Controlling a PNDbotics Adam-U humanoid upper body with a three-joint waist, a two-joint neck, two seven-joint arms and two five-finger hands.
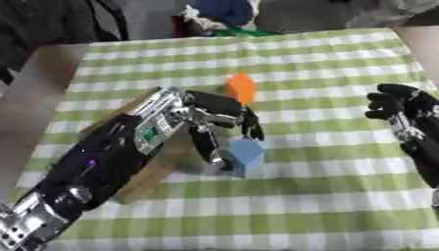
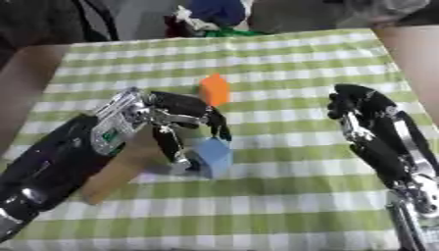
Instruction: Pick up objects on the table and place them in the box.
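A blue block stands on the green checked tablecloth near the middle. My left hand reaches down over it: the thumb lies against its left side and a finger touches its far top edge, so the fingers curl round it. An orange block stands just beyond the hand, untouched. A tan wooden box lies under my left forearm and is mostly hidden by it. My right hand hovers at the right, fingers loosely bent and holding nothing.
Dark clothing and a blue and green bundle lie past the table's far edge. The table's bare edge runs down the left side. Checked cloth stretches between the blue block and my right hand.
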